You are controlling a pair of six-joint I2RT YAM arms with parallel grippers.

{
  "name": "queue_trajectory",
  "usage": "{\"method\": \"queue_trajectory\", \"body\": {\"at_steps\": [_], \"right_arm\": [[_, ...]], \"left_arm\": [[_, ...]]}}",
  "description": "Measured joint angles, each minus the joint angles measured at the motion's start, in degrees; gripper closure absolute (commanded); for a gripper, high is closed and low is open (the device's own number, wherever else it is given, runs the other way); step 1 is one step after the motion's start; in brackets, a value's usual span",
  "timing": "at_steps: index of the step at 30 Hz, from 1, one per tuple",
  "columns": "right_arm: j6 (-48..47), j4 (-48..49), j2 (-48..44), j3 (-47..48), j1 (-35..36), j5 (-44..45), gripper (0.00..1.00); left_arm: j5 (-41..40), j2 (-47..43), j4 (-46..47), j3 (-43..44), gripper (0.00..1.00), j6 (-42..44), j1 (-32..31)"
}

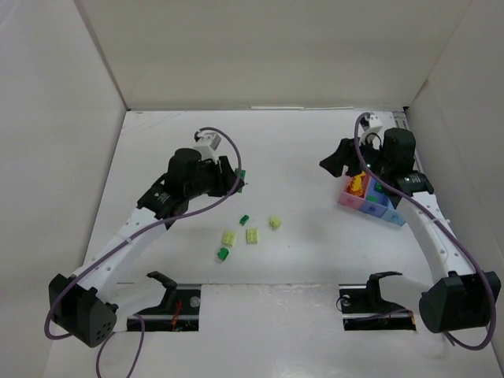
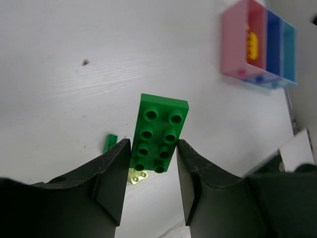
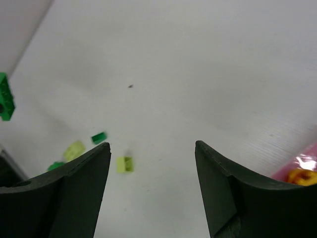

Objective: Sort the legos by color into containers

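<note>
Fingers of the left end effector (image 2: 152, 145) are narrowed onto a dark green eight-stud plastic brick (image 2: 159, 131). They press its two long sides near one end, and the rest of the brick sticks out past the tips. From above, this held brick sits left of the middle of the white table (image 1: 315, 142).

Five more small studded plastic pieces lie loose near the table's middle, between the two arms:
- a tiny dark green brick (image 1: 244, 219);
- three pale yellow-green bricks (image 1: 275, 222), (image 1: 252, 235) and (image 1: 229, 236);
- a second dark green brick (image 1: 224, 253), nearest the arm bases.

All five are well apart from the containers.

On the right side stand three joined open square plastic bins in a row: a pink bin (image 2: 234, 44), a dark blue bin (image 2: 273, 39) and a light blue bin (image 2: 289, 49). Orange-yellow pieces (image 2: 253, 45) lie in the pink bin. Small green pieces lie in the dark blue bin.

The right end effector (image 3: 152, 148) hangs just beside the pink end of the row, jaws spread wide, with table and a loose pale yellow-green brick showing between them.
</note>
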Motion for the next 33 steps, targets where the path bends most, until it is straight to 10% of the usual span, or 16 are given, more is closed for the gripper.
{"method": "queue_trajectory", "body": {"at_steps": [7, 22, 33], "right_arm": [[4.9, -1.7, 4.3, 4.3, 4.9, -13.8, 0.26], [7.2, -12.5, 17.7, 17.7, 13.2, -22.3, 0.25], [9.8, -14.2, 20.9, 18.5, 15.9, -21.7, 0.50]], "left_arm": [[13.0, 2.2, 7.3, 4.0, 0.65, 15.0, -2.9], [5.8, 14.1, 4.2, 13.5, 0.74, 26.4, -14.9], [1.7, 16.1, 3.1, 15.6, 0.75, 27.3, -16.5]]}}
